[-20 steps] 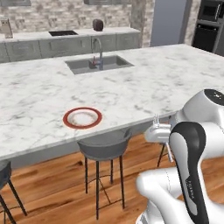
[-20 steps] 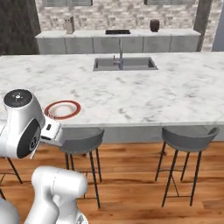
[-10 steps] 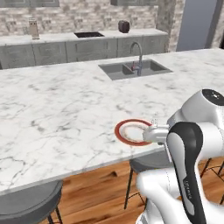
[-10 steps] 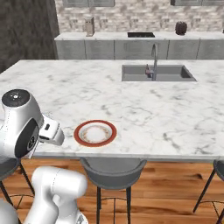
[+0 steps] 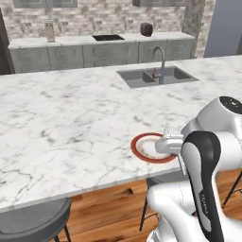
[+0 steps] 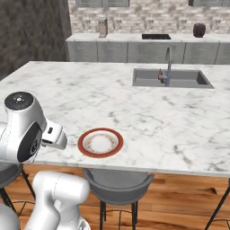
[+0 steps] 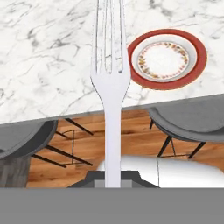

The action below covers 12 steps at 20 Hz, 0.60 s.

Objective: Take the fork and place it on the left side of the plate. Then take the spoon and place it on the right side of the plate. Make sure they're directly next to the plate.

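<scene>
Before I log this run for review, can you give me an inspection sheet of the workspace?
Surface: white marble island counter, sink with faucet set in it.
Job's things: plate near the counter's front edge; fork held in the claw, tines pointing away; spoon: nothing seen.
Clutter: nothing seen near the plate.
Claw: shut on the fork's handle.
Cables: nothing seen.
Surroundings: grey stools below the counter, wood floor, back counter with grey cabinets.
</scene>
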{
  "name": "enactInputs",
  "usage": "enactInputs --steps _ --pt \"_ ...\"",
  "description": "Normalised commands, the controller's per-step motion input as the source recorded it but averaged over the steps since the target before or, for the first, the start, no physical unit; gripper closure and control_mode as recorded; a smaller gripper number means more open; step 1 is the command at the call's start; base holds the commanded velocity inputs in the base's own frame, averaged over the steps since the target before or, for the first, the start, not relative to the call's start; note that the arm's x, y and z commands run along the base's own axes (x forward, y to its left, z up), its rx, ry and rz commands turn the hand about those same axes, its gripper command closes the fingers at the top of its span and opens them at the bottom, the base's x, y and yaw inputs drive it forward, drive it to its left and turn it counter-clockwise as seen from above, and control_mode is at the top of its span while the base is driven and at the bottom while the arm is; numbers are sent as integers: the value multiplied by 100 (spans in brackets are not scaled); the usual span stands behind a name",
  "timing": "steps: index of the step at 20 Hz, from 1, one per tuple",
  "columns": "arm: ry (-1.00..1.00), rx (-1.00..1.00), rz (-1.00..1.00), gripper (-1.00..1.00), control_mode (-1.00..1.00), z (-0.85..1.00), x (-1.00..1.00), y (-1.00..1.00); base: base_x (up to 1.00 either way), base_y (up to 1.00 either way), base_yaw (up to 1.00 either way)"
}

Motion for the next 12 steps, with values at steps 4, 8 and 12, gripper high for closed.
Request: enactInputs --steps 4,8,12 --pt "8 -11 2 100 -100 -22 54 37 18 3 2" --pt "11 -26 0 100 -100 -55 69 73 0 0 0" --pt "8 -27 0 100 -100 -50 61 52 0 0 0"
